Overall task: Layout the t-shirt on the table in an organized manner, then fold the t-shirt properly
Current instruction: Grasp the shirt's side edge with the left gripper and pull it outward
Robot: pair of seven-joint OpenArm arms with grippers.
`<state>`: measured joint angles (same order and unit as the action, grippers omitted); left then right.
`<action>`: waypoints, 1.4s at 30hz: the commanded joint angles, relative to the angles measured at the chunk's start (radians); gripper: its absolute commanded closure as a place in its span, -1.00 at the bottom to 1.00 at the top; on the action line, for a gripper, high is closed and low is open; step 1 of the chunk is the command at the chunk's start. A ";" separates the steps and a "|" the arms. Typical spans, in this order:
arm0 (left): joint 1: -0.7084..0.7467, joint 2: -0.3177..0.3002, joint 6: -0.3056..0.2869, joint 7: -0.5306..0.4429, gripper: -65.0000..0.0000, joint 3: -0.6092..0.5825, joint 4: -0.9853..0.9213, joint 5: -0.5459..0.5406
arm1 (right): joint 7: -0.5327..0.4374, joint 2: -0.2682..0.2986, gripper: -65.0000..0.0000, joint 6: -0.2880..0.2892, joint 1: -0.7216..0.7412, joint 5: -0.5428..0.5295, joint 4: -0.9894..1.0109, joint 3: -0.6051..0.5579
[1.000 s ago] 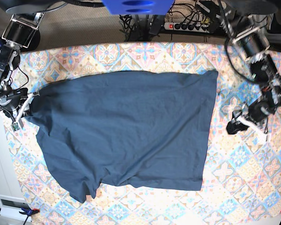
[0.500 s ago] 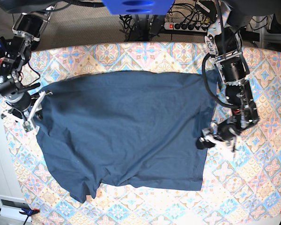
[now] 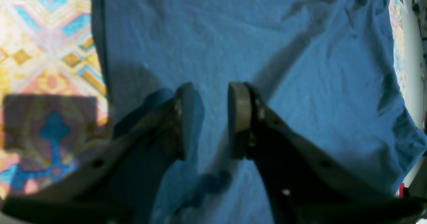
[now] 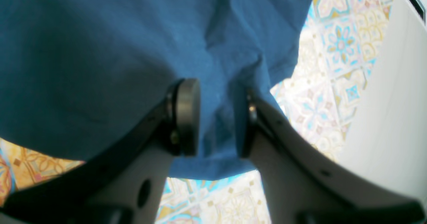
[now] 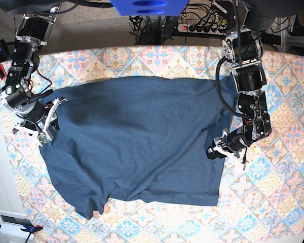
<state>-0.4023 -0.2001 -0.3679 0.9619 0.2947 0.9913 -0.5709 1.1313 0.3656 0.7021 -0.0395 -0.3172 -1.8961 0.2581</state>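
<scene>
No writing shows on the t-shirt (image 5: 137, 142); right gripper (image 4: 213, 120) is parted and empty above it, left gripper (image 3: 211, 120) stands parted.

Navy t-shirt (image 5: 137, 142), pastel diamond-tiled table (image 5: 273, 192)

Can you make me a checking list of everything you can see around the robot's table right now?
Surface: the table, covered in a pastel diamond-tile cloth, bare around the shirt.
Job's things: the t-shirt, dark navy, spread fairly flat, with wrinkles and a bunched bottom corner.
Clutter: nothing seen on the table.
Grippers: the left gripper is over the shirt's edge, jaws apart with fabric showing between them. The right gripper is empty, jaws apart above the shirt near the opposite edge.
Cables: a power strip with black cords beside the table.
Surroundings: a blue mount at the top; floor beyond.
</scene>
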 commanded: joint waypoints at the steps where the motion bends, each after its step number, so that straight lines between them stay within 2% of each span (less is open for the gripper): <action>1: -0.033 -0.020 -0.006 -0.019 0.35 0.033 0.019 -0.016 | -0.018 0.016 0.48 -0.004 0.014 -0.009 -0.015 0.004; 4: -0.036 -0.020 -0.006 -0.019 0.30 0.113 0.019 -0.014 | -0.018 0.016 0.48 -0.004 0.014 -0.009 -0.015 0.002; 8: -0.050 -0.022 -0.001 -0.039 0.21 0.114 0.018 -0.005 | -0.018 0.016 0.48 -0.004 0.016 -0.009 -0.015 0.000; 11: -0.050 -0.022 0.059 -0.057 0.08 0.113 0.015 -0.004 | -0.018 0.016 0.48 -0.004 0.019 -0.009 -0.015 0.000; 15: -0.051 -0.014 0.076 -0.057 -0.02 0.107 0.011 -0.002 | -0.018 0.016 0.48 -0.004 0.020 -0.009 -0.015 0.000; 21: -0.050 0.000 0.077 -0.090 -0.02 0.010 0.011 -0.002 | -0.018 0.016 0.48 -0.004 0.020 -0.009 -0.015 0.000; 28: -0.051 0.027 0.079 -0.088 -0.02 0.004 0.010 -0.002 | -0.018 0.016 0.48 -0.004 0.020 -0.009 -0.015 0.005; 34: -0.043 0.014 0.079 -0.088 -0.02 0.018 0.013 -0.013 | -0.018 0.016 0.48 -0.004 0.017 -0.009 -0.015 0.007; 38: -0.043 -0.003 0.079 -0.083 -0.02 0.105 0.013 -0.004 | -0.018 0.016 0.48 -0.004 0.014 -0.009 -0.016 0.005; 42: -0.025 -0.009 0.079 -0.090 -0.02 0.130 0.013 -0.004 | -0.018 0.016 0.48 -0.004 0.016 -0.009 -0.016 0.002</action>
<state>-0.4038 -0.2127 -0.2771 0.8787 0.4278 0.9874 -0.5529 1.1301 0.3653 0.7025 -0.0391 -0.3180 -1.8965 0.2562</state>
